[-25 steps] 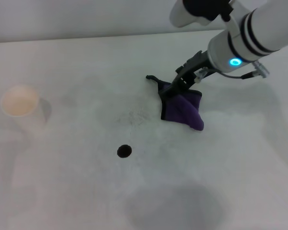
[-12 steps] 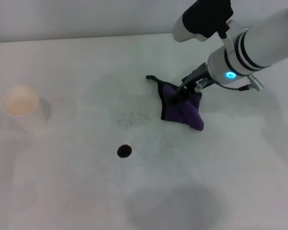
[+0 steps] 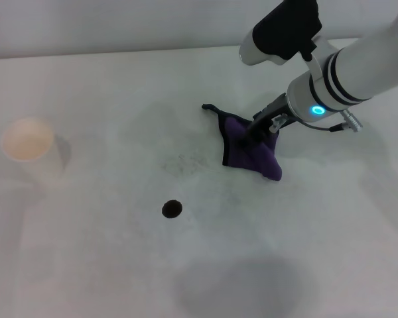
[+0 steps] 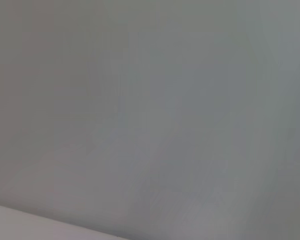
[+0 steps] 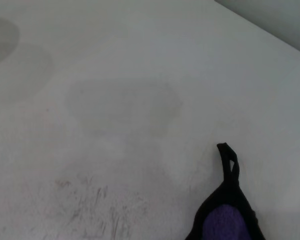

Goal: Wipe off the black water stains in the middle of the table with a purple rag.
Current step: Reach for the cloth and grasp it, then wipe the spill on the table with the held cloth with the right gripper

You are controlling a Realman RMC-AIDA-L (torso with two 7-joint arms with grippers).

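The purple rag (image 3: 253,154) lies bunched on the white table (image 3: 86,265), right of middle, with its black corner loop pointing to the far left. It also shows in the right wrist view (image 5: 224,222). My right gripper (image 3: 257,131) is down on the rag's far part, touching it. The black water stain (image 3: 172,209) is a small round spot on the table, nearer me and to the left of the rag, well apart from it. The left arm is out of view.
A white paper cup (image 3: 28,140) stands at the far left of the table. A faint grey speckled smudge (image 3: 182,162) lies between the rag and the black spot, and shows in the right wrist view (image 5: 90,202). The left wrist view shows only a blank grey surface.
My right gripper has moved a little to the right and down, over the rag's upper part. The rag and the black spot have not moved.
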